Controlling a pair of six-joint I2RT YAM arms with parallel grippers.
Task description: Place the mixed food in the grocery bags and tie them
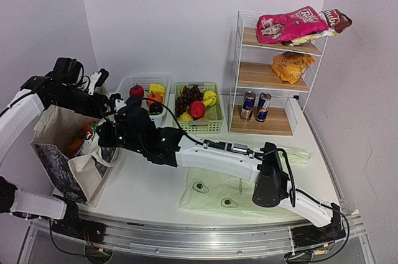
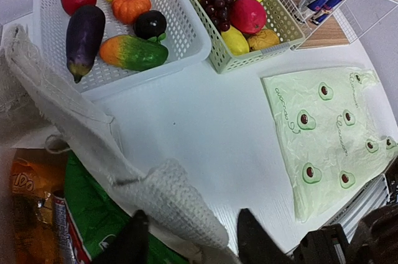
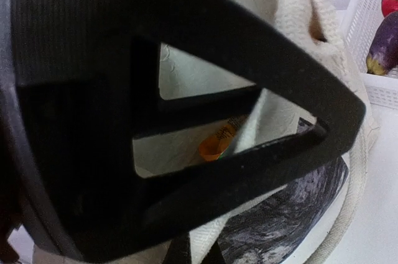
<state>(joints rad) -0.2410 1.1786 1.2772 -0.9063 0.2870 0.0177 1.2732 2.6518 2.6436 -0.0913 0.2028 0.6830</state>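
Observation:
The beige canvas tote point(image 1: 59, 152) stands at the left with an orange packet point(image 2: 25, 189) and a green packet point(image 2: 93, 214) inside. My left gripper point(image 2: 196, 239) hangs over its rim, jaws apart, the woven handle point(image 2: 180, 205) lying between the fingers without being pinched. Reaching across the table, my right gripper point(image 1: 107, 135) is shut on the tote's near cloth edge point(image 3: 198, 239). The avocado-printed bag point(image 1: 224, 195) lies flat on the table. Grapes point(image 1: 186, 99), a red apple point(image 1: 197, 110) and yellow fruit sit in the green basket point(image 1: 214, 128).
A white basket point(image 2: 186, 46) of toy vegetables stands beside the green one. The wire shelf point(image 1: 236, 59) at the back right holds two cans point(image 1: 255, 106), an orange packet point(image 1: 291, 65) and a pink packet point(image 1: 292, 25). A black frame-like part point(image 3: 93, 121) blocks most of the right wrist view.

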